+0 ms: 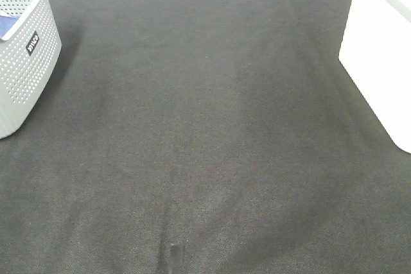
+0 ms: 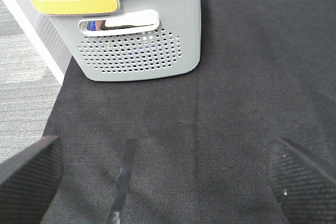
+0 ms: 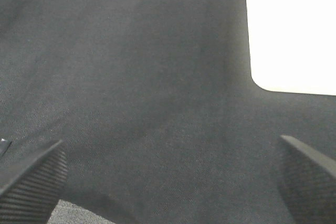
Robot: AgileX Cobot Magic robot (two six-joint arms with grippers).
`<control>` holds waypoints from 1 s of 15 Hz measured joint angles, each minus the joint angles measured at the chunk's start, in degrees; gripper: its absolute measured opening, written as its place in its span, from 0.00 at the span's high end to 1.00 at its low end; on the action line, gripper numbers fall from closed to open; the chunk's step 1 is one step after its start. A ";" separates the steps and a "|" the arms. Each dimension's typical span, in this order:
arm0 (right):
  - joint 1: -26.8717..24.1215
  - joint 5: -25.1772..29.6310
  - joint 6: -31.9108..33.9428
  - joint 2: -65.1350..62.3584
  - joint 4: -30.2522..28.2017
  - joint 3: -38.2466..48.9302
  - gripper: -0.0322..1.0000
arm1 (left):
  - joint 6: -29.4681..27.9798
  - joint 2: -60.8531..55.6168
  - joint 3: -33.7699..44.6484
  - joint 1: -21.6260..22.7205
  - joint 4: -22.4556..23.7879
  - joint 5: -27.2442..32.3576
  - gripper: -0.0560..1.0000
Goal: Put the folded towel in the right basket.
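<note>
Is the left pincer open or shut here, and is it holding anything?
Open and empty: the left pincer has its pads far apart, with only black cloth between.

The scene is being lit evenly and softly. The white basket (image 1: 379, 49) on the right is being overexposed to featureless glare. The dark mat (image 1: 205, 133) is being rendered grainy, and near fingertips (image 3: 31, 182) are being blurred.

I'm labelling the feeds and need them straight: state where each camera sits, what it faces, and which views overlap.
Exterior high: mounted above, looking down on the dark mat; grey basket at left, white basket at right; no arms show.
Left wrist: low over the mat, facing the grey basket; open left end effector fingertips frame it.
Right wrist: faces the white basket; right end effector open.
Each wrist view shares its basket with the exterior view.
</note>
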 joint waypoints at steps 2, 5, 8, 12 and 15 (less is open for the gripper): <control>0.00 -0.06 -0.11 0.00 -0.74 0.06 0.03 | 0.00 0.00 0.00 0.00 0.00 0.00 0.01; 0.00 -0.06 -0.52 0.00 -1.09 0.06 0.03 | 0.00 0.00 0.00 0.00 0.00 0.00 0.01; 0.00 -0.06 -0.52 0.00 -1.09 0.06 0.03 | 0.00 0.00 0.00 0.00 0.00 0.00 0.01; 0.00 -0.06 -0.52 0.00 -1.09 0.06 0.03 | 0.00 0.00 0.00 0.00 0.00 0.00 0.01; 0.00 -0.06 -0.52 0.00 -1.09 0.06 0.03 | 0.00 0.00 0.00 0.00 0.00 0.00 0.01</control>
